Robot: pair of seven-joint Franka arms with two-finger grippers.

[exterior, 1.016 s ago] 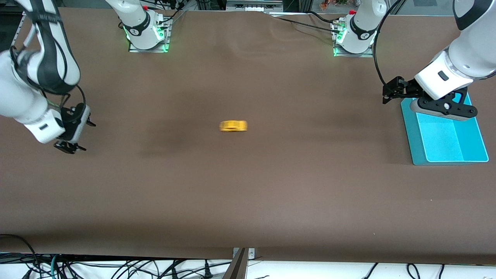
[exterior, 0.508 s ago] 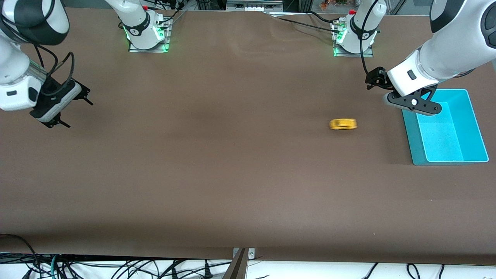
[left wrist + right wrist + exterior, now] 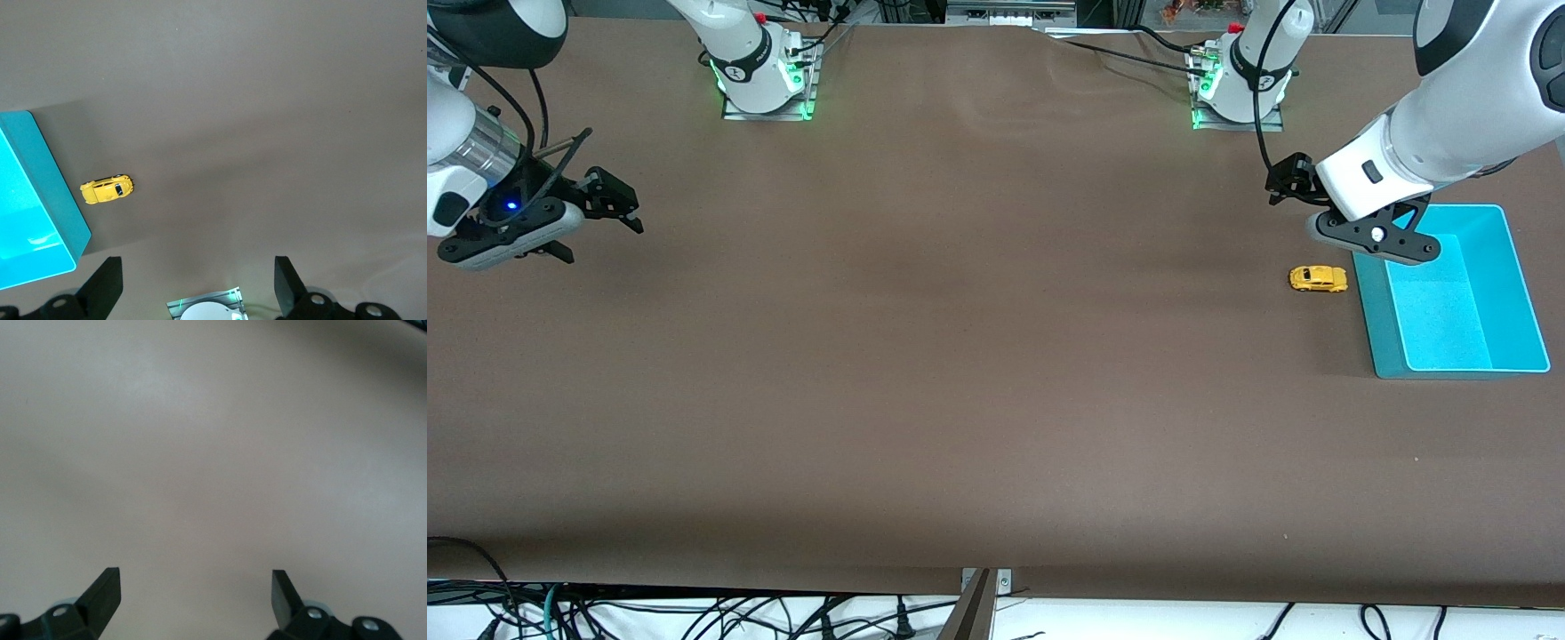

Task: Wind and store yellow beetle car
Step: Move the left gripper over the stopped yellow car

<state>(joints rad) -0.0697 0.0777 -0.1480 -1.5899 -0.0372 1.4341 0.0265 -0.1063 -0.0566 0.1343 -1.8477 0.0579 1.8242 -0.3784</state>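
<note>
Car (image 3: 1318, 279) now beside teal bin (image 3: 1378, 338)

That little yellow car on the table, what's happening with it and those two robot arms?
Nobody holds the yellow car right now. It sits on the brown table just beside the turquoise bin, at the left arm's end. The left end effector hangs open over the bin's edge, high above the car. The right end effector waits, open, at the right arm's end of the table. The car is not yet in the bin.
</note>
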